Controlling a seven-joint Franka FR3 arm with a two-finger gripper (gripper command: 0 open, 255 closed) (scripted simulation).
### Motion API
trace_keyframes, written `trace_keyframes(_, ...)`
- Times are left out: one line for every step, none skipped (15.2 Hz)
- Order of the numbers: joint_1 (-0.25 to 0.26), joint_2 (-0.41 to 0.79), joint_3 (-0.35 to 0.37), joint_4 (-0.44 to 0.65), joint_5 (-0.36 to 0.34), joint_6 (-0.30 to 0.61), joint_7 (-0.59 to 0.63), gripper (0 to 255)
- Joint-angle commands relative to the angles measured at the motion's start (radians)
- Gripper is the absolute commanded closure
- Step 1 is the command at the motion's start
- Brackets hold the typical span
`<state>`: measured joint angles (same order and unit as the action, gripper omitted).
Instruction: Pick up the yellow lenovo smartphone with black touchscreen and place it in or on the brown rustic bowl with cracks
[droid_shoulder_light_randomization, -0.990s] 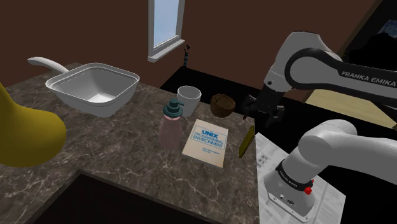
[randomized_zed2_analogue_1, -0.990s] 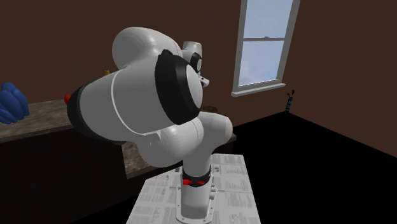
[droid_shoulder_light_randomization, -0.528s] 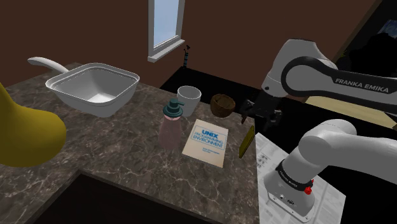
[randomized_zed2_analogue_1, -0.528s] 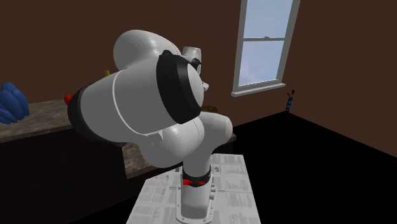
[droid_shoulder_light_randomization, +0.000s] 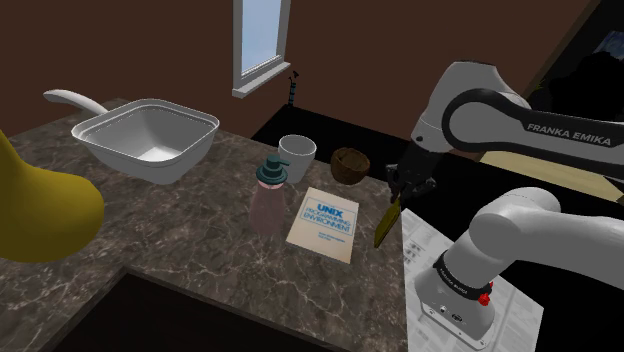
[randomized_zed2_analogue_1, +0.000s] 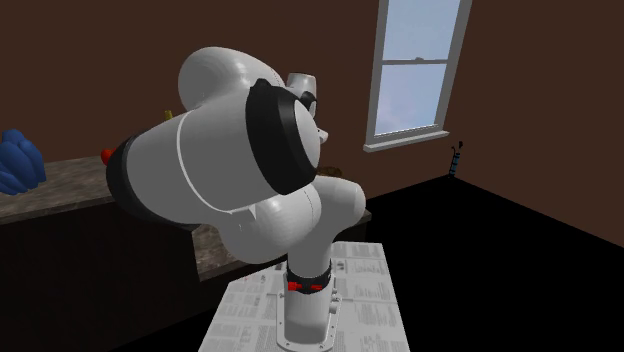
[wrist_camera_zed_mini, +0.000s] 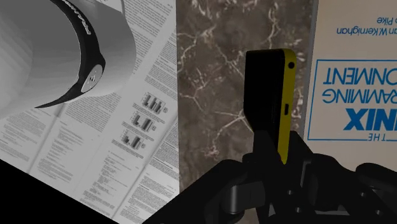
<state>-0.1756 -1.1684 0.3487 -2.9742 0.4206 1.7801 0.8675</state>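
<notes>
Low and right of centre in the shoulder view, beside the newsprint-covered stand (droid_shoulder_light_randomization: 418, 246), the black gripper (droid_shoulder_light_randomization: 400, 195) pinches the top of the yellow smartphone (droid_shoulder_light_randomization: 386, 226), which stands on edge on the marbled tabletop (droid_shoulder_light_randomization: 200, 232) next to a book (droid_shoulder_light_randomization: 323, 220). Behind them, apart, sits the brown bowl (droid_shoulder_light_randomization: 350, 165).

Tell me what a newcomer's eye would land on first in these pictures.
The white arm looms in the middle of the second exterior view. In the shoulder view the gripper sits at the top of the yellow smartphone, standing on edge on the marble counter beside a white book. A brown bowl sits nearby.
</notes>
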Motion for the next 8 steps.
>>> trace_keyframes(0.000, 0.000, 0.000, -0.001, 0.000, 0.000, 0.000, 255)
trace_keyframes(0.000, 0.000, 0.000, -0.001, 0.000, -0.001, 0.000, 255)
trace_keyframes(0.000, 0.000, 0.000, -0.001, 0.000, -0.001, 0.000, 255)
trace_keyframes(0.000, 0.000, 0.000, -0.001, 0.000, 0.000, 0.000, 255)
trace_keyframes(0.000, 0.000, 0.000, -0.001, 0.000, 0.000, 0.000, 255)
trace_keyframes(-0.003, -0.002, -0.005, 0.012, -0.006, -0.014, 0.001, 255)
trace_keyframes(-0.006, -0.004, -0.011, 0.024, -0.012, -0.028, 0.002, 255)
trace_keyframes(-0.010, -0.005, -0.016, 0.037, -0.018, -0.042, 0.003, 255)
